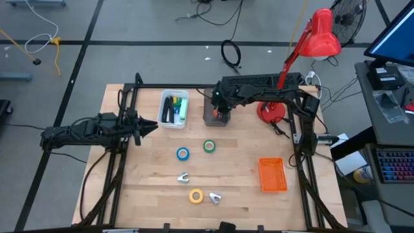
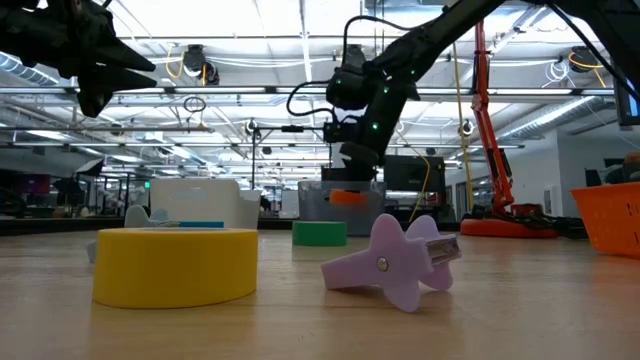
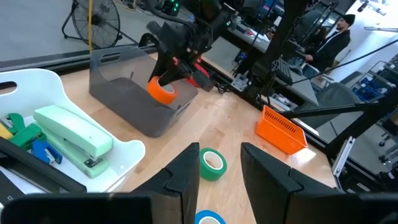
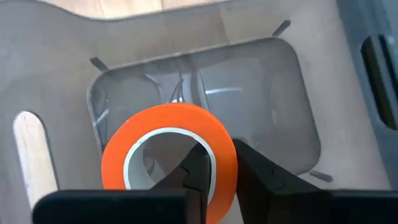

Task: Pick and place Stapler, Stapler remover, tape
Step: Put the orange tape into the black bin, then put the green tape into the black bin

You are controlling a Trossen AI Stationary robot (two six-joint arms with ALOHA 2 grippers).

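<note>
My right gripper (image 4: 224,168) is shut on the orange tape (image 4: 168,124), right over the open grey bin (image 3: 130,93) at the table's far middle. The green stapler (image 3: 71,134) lies in the white tray (image 1: 173,108) beside that bin. On the tabletop lie the green tape (image 1: 209,146), the blue tape (image 1: 183,153) and the yellow tape (image 1: 196,195). One stapler remover (image 1: 184,177) rests between them, and a purple one (image 2: 395,262) rests by the yellow roll. My left gripper (image 3: 219,180) waits open at the table's left side, above the surface. My right gripper pinches the orange tape's ring wall (image 4: 214,155) with one finger (image 4: 199,165) inside the hole and the other (image 4: 267,174) outside. The fingers slant down from above. The roll hangs tilted in the bin's mouth, above the bin's floor (image 4: 249,106).
An orange basket (image 1: 272,175) stands at the table's right near side. A red desk lamp (image 1: 320,35) stands at the far right corner, its base behind the right arm. Bare wood lies between the loose rolls and the orange basket.
</note>
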